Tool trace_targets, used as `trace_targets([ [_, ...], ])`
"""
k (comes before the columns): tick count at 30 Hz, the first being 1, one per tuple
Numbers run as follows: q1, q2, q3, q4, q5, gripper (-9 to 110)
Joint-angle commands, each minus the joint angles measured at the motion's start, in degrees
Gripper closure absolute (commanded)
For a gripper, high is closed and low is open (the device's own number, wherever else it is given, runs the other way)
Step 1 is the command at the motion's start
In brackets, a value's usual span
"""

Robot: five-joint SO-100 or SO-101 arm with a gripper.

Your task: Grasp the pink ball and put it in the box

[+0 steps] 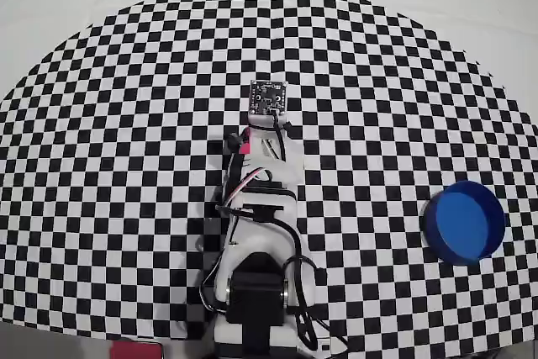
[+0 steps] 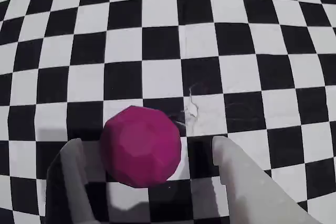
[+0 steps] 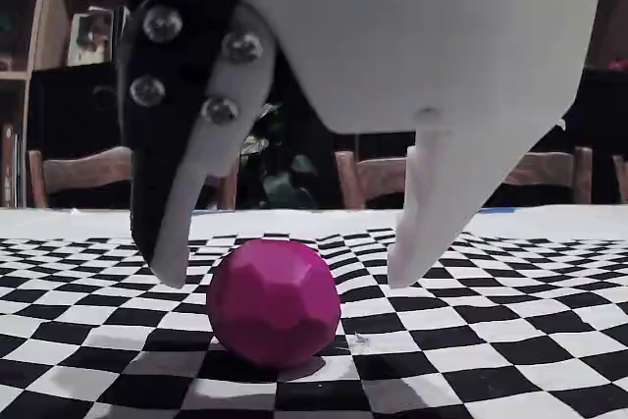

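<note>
Pincer (image 3: 285, 277) fingers stand apart in the fixed view, one on each side of the pink ball (image 3: 274, 302), which sits on the checkered desk (image 3: 510, 340) at lower centre; the tips hang level with the ball's upper half, and they do not touch it.

From the wrist view, the pincer (image 2: 147, 153) enters at the bottom edge, its two pale fingers spread wide, with the ball (image 2: 140, 146) between them at lower centre, close to the left finger (image 2: 73, 177).

Overhead, the arm (image 1: 261, 208) reaches up from the bottom centre and hides the ball. The box (image 1: 463, 221), round and blue, sits at the right edge, well apart from the arm.
</note>
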Motion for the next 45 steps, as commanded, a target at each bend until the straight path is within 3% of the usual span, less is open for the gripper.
trace_targets([
  [1,0.35,-0.53,-2.55,0.09,-0.62,73],
  [45,-0.26,-10.63,-9.76,-0.35,-0.62,73],
])
